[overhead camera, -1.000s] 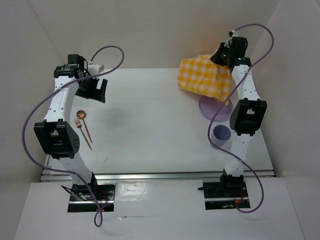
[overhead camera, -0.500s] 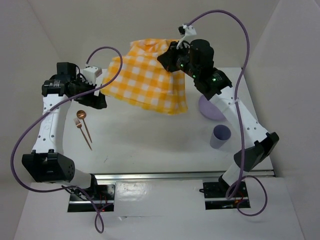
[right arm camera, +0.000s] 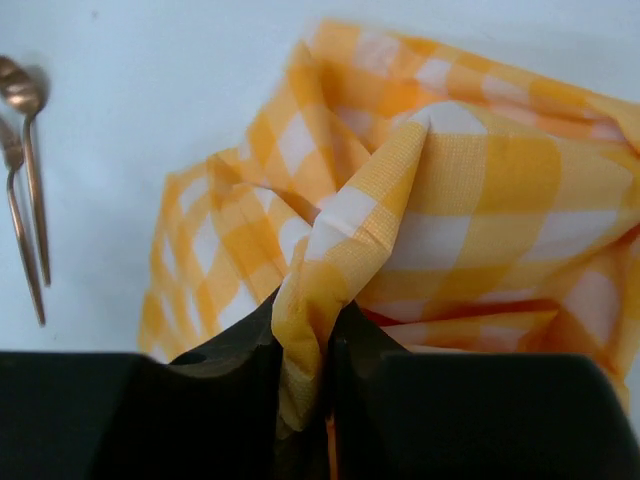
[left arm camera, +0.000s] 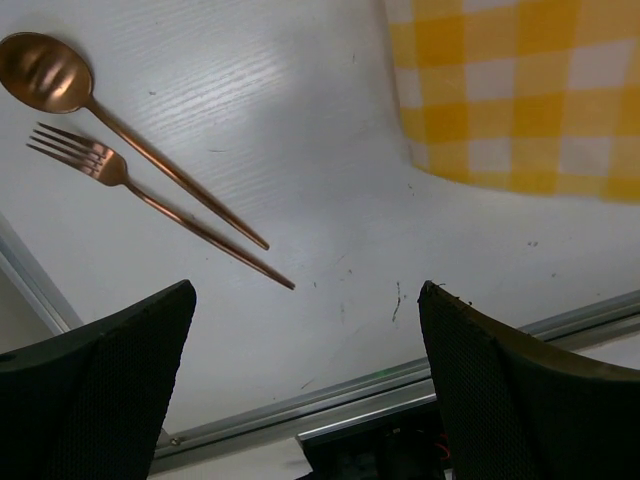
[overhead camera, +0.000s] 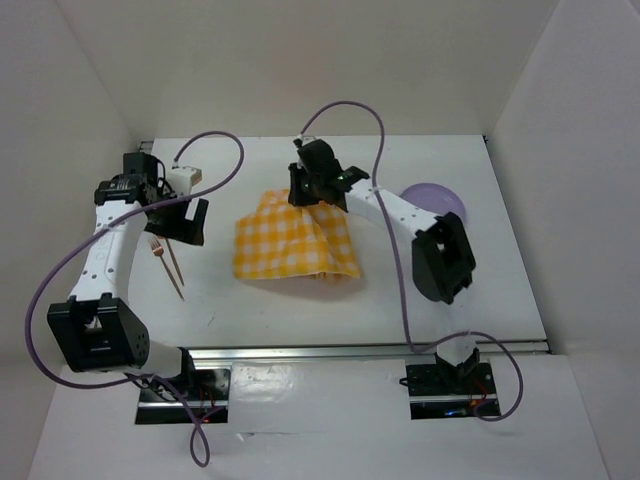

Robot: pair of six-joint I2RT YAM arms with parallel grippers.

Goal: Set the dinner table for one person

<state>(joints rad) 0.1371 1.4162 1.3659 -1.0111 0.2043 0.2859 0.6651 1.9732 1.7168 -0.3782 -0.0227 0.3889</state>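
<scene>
dinner table (overhead camera: 500, 280), cloth (overhead camera: 285, 245), spoon (left arm camera: 45, 72), fork (left arm camera: 95, 163), plate (overhead camera: 440, 197)

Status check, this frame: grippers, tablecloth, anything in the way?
Right gripper shut on checked cloth, cloth rumpled mid dinner table. Left gripper open, empty. Spoon and fork lie left of cloth, apart from it.

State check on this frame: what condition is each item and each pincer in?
Checked cloth: rumpled on the table, one fold pinched up.
Right pincer: shut on that fold.
Left pincer: open, empty, above the table.
Spoon: lying flat, untouched.
Fork: lying flat beside the spoon.
Purple plate: on the table, partly hidden.
</scene>
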